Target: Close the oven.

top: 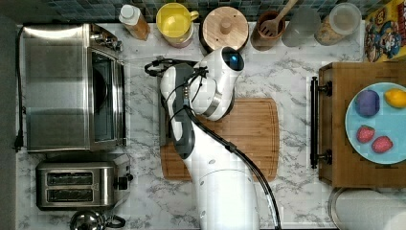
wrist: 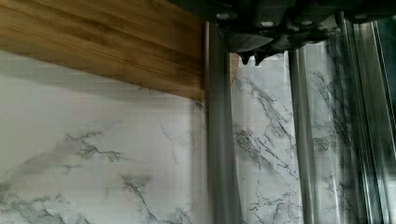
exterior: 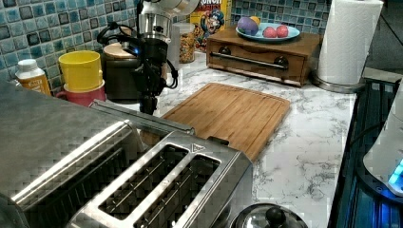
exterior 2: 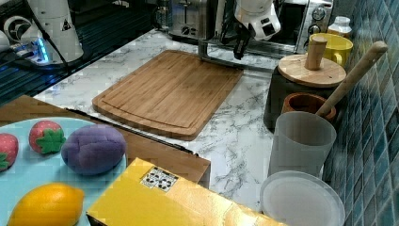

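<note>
Big boxy stainless-steel oven (top: 57, 86) sits at the top view's left on the white marble surface (top: 297, 86), glass door dropped flat open. The black tool (exterior: 148, 105) hangs just over the door's bar handle (wrist: 219, 140), fingers apparently pressed together. Behind, the yellow cereal box (exterior: 209, 19) reads "CRUN".

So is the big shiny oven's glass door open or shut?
Open. The big steel oven's glass door lies folded down flat, with marble showing through it.
</note>
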You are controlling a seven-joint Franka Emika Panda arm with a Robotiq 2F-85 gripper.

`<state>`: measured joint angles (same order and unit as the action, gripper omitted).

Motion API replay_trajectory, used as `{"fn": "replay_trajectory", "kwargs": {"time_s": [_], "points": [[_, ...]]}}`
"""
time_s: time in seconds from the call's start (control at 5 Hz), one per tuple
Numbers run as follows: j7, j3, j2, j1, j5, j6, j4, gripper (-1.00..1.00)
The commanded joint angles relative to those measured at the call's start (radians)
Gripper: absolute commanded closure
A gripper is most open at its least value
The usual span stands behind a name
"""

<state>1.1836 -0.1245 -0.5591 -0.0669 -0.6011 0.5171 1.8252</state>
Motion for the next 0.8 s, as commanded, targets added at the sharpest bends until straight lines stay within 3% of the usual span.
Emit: {"fn": "replay_trajectory", "kwargs": {"time_s": [0.2, 0.6, 0.8], "points": [[-0.006, -0.135, 0.143, 0.043, -0.146, -0.07, -0.013, 1.0], [-0.053, -0.188, 0.267, 0.142, -0.074, 0.008, 0.007, 1.0], [-0.142, -0.202, 0.301, 0.196, 0.037, 0.052, -0.009, 1.0]]}}
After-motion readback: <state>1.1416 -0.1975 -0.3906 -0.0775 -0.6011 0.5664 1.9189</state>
